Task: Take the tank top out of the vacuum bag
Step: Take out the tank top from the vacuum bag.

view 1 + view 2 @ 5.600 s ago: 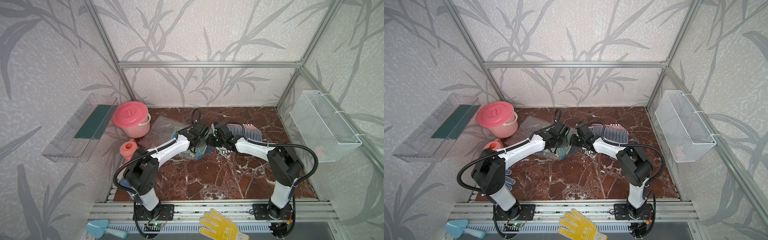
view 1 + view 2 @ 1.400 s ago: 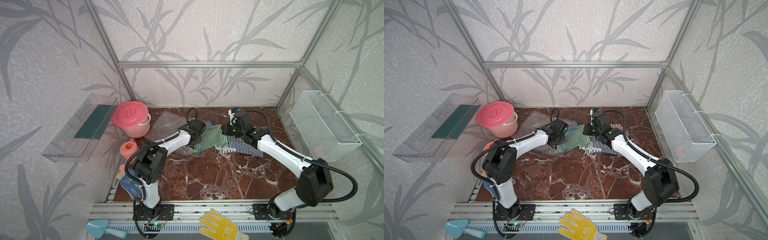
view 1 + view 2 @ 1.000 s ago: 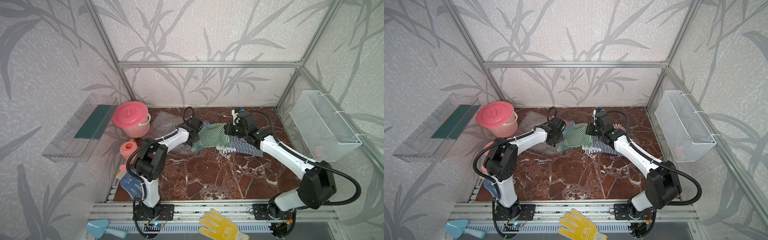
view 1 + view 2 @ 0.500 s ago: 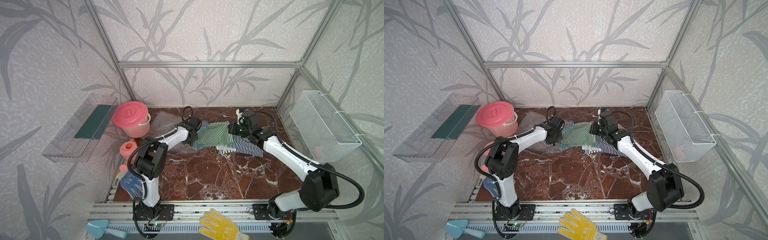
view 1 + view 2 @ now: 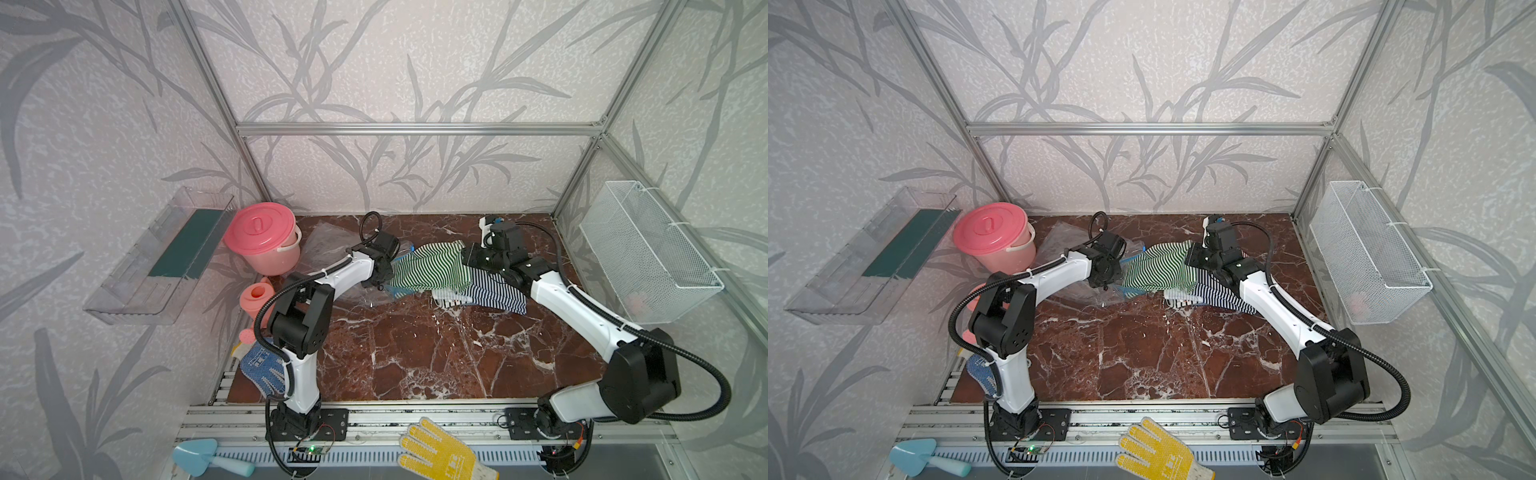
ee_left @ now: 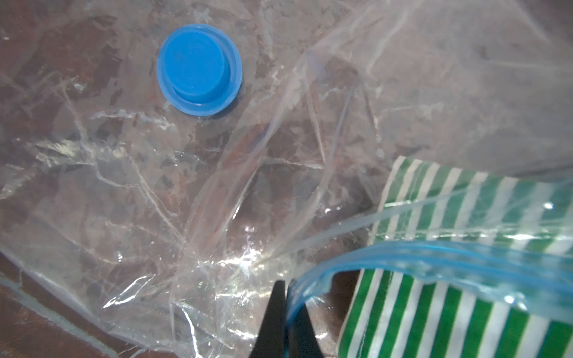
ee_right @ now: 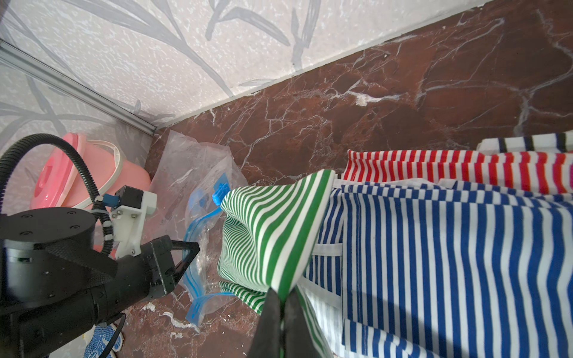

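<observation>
The clear vacuum bag [image 5: 328, 245] [image 5: 1063, 241] lies crumpled at the back left, its round blue valve cap [image 6: 198, 69] facing up. My left gripper [image 6: 286, 297] [image 5: 383, 277] is shut on the bag's blue zip strip [image 6: 434, 257] at the mouth. The green-and-white striped tank top [image 5: 432, 268] [image 5: 1158, 266] [image 7: 273, 223] stretches from the mouth to the right, lifted off the table. One end of the tank top [image 6: 434, 319] still lies under the zip strip. My right gripper [image 7: 282, 305] [image 5: 467, 259] is shut on the tank top's other end.
Blue-striped garments [image 5: 490, 293] and a red-striped one [image 7: 449, 169] lie under the right arm. A pink lidded bucket [image 5: 264, 237] and a pink cup [image 5: 257, 295] stand at the left. A wire basket [image 5: 644, 257] hangs on the right wall and a clear shelf [image 5: 162, 253] on the left.
The two grippers, once close together at the bag's mouth, have drawn apart. The right one has moved right and back with the tank top; the left holds the bag back to the left.
</observation>
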`<act>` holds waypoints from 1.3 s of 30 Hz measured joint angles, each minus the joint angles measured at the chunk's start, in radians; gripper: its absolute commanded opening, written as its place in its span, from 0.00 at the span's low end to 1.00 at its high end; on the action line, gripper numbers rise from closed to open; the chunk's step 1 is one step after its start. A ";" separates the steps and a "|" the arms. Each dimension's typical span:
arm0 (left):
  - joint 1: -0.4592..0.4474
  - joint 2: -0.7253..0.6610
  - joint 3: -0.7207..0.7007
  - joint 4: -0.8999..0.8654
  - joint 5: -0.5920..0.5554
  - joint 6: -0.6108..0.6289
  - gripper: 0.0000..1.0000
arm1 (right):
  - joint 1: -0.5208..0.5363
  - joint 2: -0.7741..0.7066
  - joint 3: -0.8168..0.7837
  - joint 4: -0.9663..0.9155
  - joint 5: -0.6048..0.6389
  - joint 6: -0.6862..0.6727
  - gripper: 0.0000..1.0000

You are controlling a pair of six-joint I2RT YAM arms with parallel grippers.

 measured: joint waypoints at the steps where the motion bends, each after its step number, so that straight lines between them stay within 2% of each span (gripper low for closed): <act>1: 0.000 0.000 0.000 0.000 0.000 0.000 0.00 | -0.002 0.000 -0.001 0.000 0.000 0.000 0.00; 27: 0.027 0.011 0.002 0.000 0.001 0.001 0.00 | -0.055 -0.084 -0.021 -0.016 -0.002 -0.004 0.00; 28: 0.027 0.011 0.003 -0.001 0.003 0.001 0.10 | -0.056 -0.084 -0.021 -0.016 -0.002 -0.004 0.00; 29: 0.027 0.011 0.007 -0.004 0.004 0.006 0.27 | -0.057 -0.084 -0.021 -0.016 -0.002 -0.004 0.00; 31: 0.027 0.011 0.016 -0.003 0.007 0.008 0.52 | -0.058 -0.084 -0.021 -0.016 -0.003 -0.004 0.00; 32: 0.027 0.011 0.022 -0.002 0.008 0.012 0.62 | -0.058 -0.084 -0.021 -0.018 -0.003 -0.004 0.00; 35: 0.031 0.010 0.027 -0.002 0.010 0.021 0.71 | -0.061 -0.084 -0.021 -0.021 -0.003 -0.004 0.00; 39: 0.032 -0.002 0.027 -0.003 0.011 0.027 0.72 | -0.064 -0.084 -0.021 -0.024 -0.003 -0.004 0.00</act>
